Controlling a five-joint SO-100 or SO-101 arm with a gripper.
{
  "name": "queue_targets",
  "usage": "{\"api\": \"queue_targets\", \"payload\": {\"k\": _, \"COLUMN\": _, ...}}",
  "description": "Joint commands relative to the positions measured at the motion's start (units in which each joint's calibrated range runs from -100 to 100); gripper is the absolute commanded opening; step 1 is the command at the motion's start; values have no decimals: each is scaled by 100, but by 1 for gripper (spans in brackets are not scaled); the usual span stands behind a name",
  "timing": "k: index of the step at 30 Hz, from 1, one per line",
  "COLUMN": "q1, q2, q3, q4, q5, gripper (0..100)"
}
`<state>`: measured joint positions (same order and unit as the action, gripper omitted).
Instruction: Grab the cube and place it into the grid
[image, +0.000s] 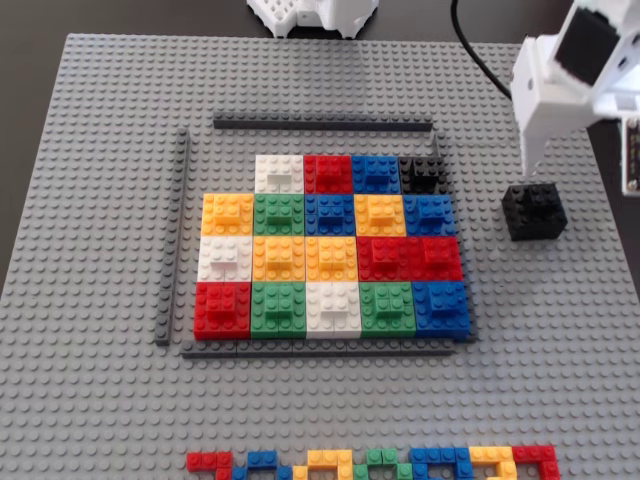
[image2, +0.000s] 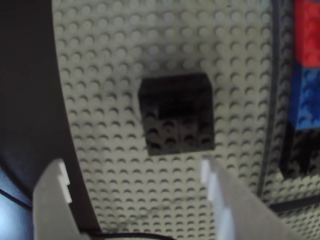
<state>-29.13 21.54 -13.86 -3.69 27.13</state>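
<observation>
The black cube (image: 533, 210) stands on the baseplate to the right of the grid (image: 330, 245), apart from it. The grid's far left corner cell is bare, and a black block (image: 420, 172) fills its far right corner. My white gripper (image: 535, 172) hangs just above and behind the cube. In the wrist view the cube (image2: 176, 114) lies ahead of my gripper (image2: 135, 172). The jaws are wide open and empty, with one white fingertip (image2: 54, 187) at the left and the other at the right. Red and blue grid blocks (image2: 306, 65) show at the right edge.
The big grey studded baseplate (image: 100, 200) carries everything. A line of small flat coloured bricks (image: 370, 462) runs along its near edge. The white arm base (image: 315, 15) and a black cable (image: 480, 60) are at the far side. Dark table lies beyond the baseplate's edge (image2: 30, 100).
</observation>
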Motion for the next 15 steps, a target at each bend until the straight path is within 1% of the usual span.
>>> {"api": "queue_targets", "payload": {"k": 1, "q1": 80, "q2": -117, "q3": -350, "q4": -100, "q5": 34, "gripper": 33}}
{"api": "queue_targets", "payload": {"k": 15, "q1": 66, "q2": -48, "q3": -141, "q4": -257, "q5": 54, "gripper": 32}}
